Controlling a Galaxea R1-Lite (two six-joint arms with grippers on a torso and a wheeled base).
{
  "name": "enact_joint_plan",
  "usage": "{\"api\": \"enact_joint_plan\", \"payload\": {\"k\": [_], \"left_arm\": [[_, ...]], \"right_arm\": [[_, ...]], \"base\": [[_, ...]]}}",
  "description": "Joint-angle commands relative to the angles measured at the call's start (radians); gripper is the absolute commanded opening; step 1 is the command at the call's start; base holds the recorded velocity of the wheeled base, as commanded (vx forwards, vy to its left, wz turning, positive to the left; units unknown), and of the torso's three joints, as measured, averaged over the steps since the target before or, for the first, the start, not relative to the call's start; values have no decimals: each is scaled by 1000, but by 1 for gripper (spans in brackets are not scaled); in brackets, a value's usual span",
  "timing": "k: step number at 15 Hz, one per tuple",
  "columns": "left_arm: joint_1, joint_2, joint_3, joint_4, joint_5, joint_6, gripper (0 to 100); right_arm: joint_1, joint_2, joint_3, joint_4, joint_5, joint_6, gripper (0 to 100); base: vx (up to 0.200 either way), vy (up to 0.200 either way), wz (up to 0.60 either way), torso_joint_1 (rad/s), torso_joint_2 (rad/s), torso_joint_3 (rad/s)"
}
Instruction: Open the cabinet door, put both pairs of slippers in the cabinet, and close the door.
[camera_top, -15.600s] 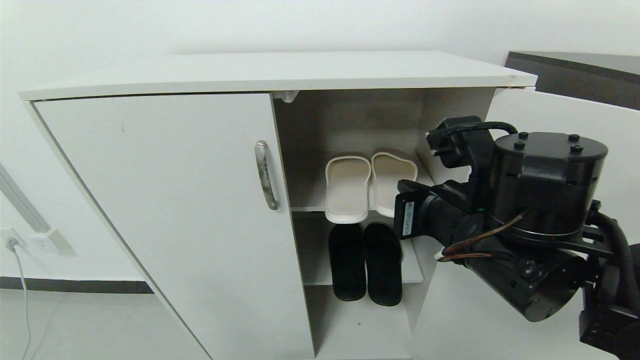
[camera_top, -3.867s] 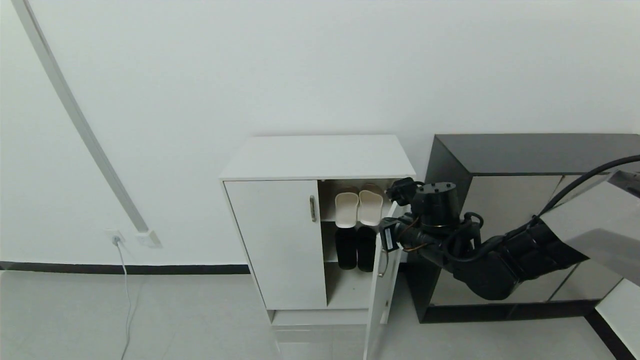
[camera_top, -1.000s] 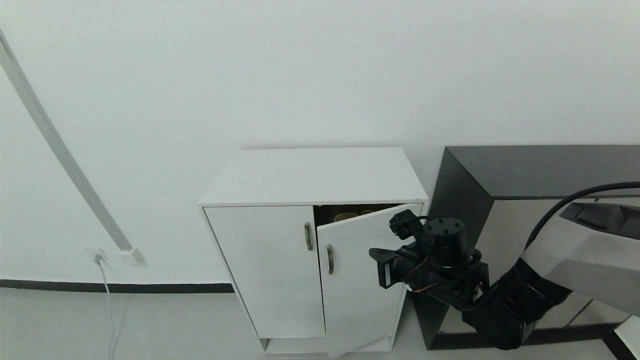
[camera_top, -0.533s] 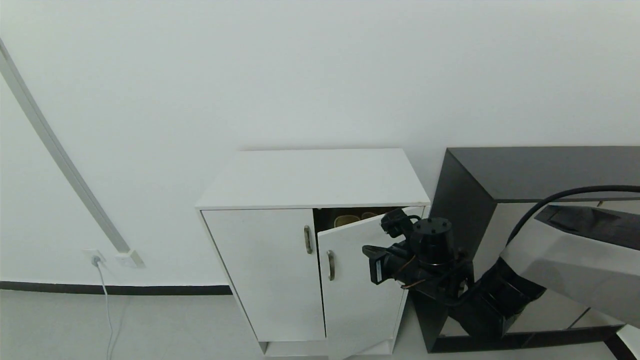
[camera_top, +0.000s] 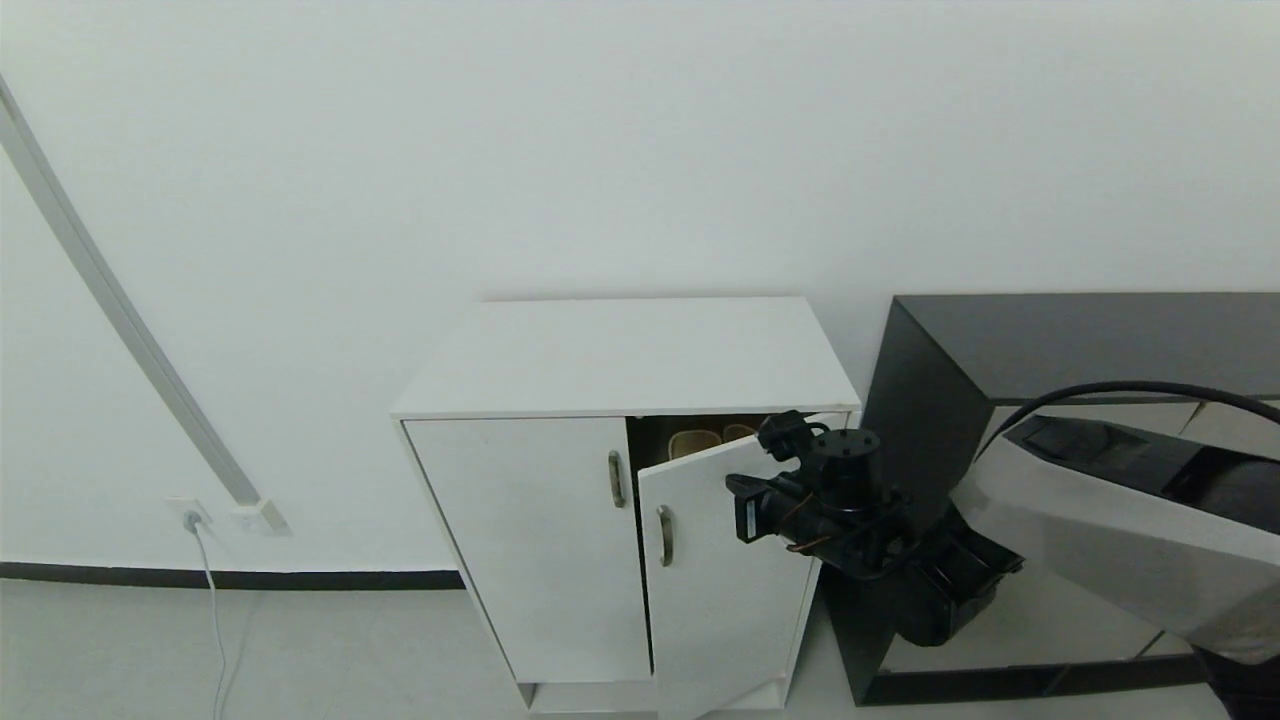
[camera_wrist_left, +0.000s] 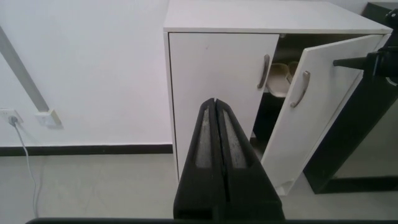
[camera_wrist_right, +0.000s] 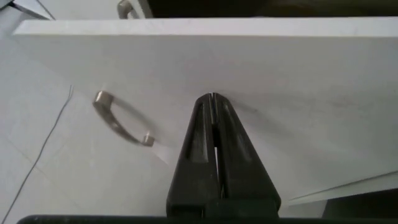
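Cabinet door (camera_top: 720, 615), the right-hand one of the white cabinet (camera_top: 620, 355), stands ajar at a small angle, its free edge swung out a little from the front, while the left-hand door (camera_top: 520, 540) lies shut and flush. Through the gap above the open door, a pair of beige slippers (camera_top: 695, 441) shows on an upper shelf inside, side by side with the toes facing out; what lies on the shelves below is hidden by the door and by shadow. The right tool (camera_wrist_right: 213, 99) has its fingers closed together with nothing between them, and its tips are set against the outer face of that door, beside the metal handle (camera_wrist_right: 121, 118) and apart from it, on the hinge side. The left tool (camera_wrist_left: 214, 104) is likewise closed and grips nothing; it hangs in the air in front of the cabinet, well apart from both doors. A black cabinet (camera_top: 1050, 340) stands just beside the white one on its right, against the same white wall. Low on that wall to the left sits a wall socket (camera_top: 190, 518), with a cable (camera_top: 215, 620) running down from it to the floor (camera_top: 300, 660).
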Motion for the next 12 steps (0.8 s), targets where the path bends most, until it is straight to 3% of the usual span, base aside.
{"api": "enact_joint_plan", "payload": {"k": [1, 12], "left_arm": [[0, 1, 0, 0, 0, -2, 0], [0, 1, 0, 0, 0, -2, 0]], "right_arm": [[-23, 34, -52, 11, 0, 0, 0], [-77, 103, -204, 94, -1, -1, 0]], "base": [[0, 0, 0, 0, 0, 0], [0, 0, 0, 0, 0, 0]]}}
